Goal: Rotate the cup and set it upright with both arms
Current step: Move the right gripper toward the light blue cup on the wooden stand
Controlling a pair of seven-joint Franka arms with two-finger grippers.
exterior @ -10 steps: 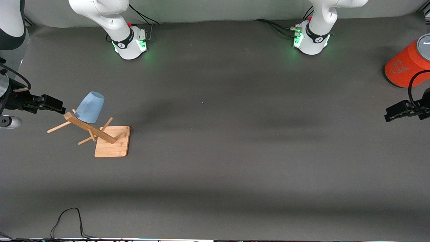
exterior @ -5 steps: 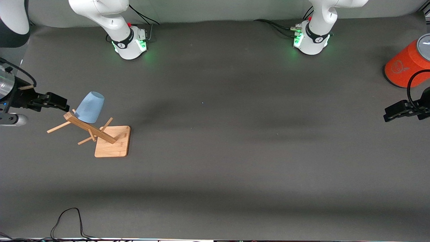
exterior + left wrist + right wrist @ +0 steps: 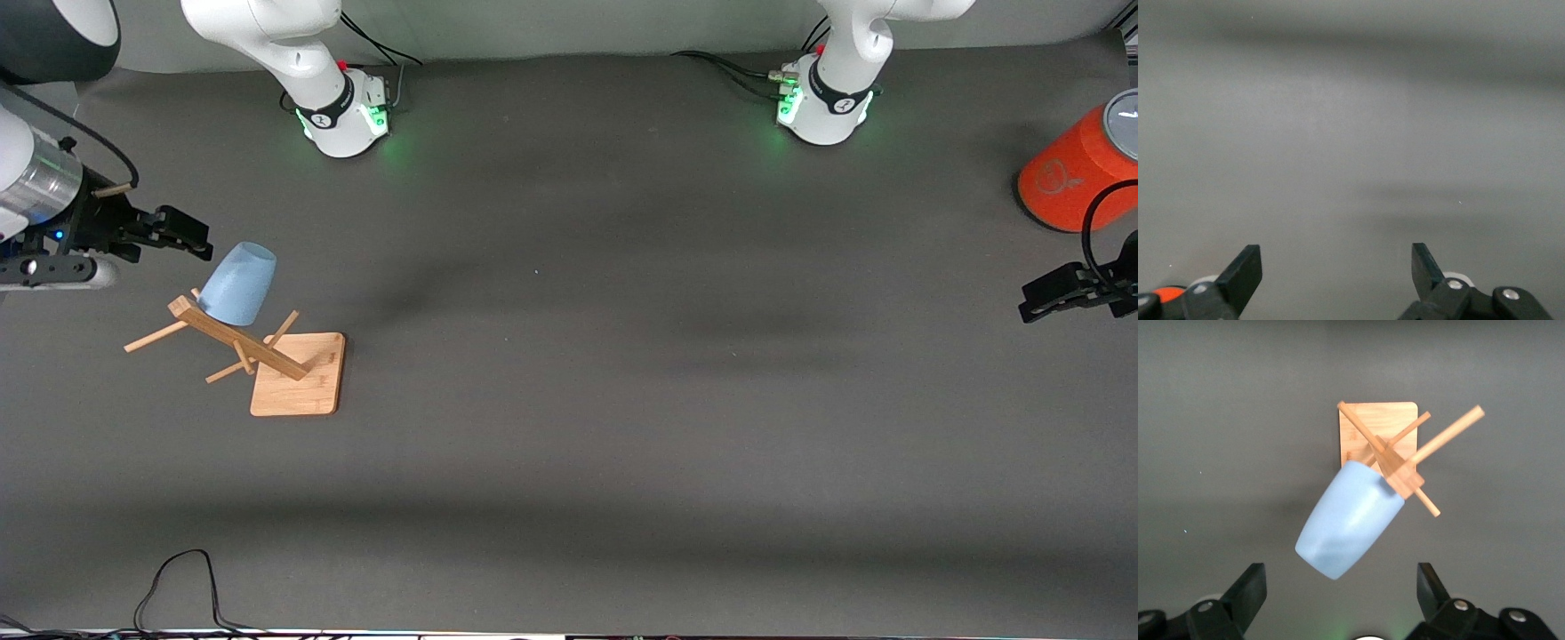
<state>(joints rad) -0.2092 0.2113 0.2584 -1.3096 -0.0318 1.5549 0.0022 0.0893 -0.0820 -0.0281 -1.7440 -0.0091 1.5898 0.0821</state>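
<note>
The pale-blue cup [image 3: 237, 284] hangs upside down and tilted on a peg of a wooden rack [image 3: 267, 360] toward the right arm's end of the table. In the right wrist view the cup [image 3: 1348, 524] sits on the rack [image 3: 1395, 457], its closed bottom pointing at my jaws. My right gripper [image 3: 191, 240] is open and empty, just beside the cup's bottom, apart from it; it also shows in its own view [image 3: 1340, 590]. My left gripper [image 3: 1045, 296] is open and empty at the left arm's end, over bare mat; it also shows in its own view [image 3: 1336, 267].
A big orange cylinder with a grey top [image 3: 1080, 169] stands at the left arm's end, near the left gripper. The rack's square wooden base [image 3: 298, 391] rests on the grey mat. A black cable [image 3: 178, 587] lies at the near edge.
My right gripper has moved sideways toward the cup's bottom, from beside the rack's pegs to level with the cup. The left gripper has barely moved.
</note>
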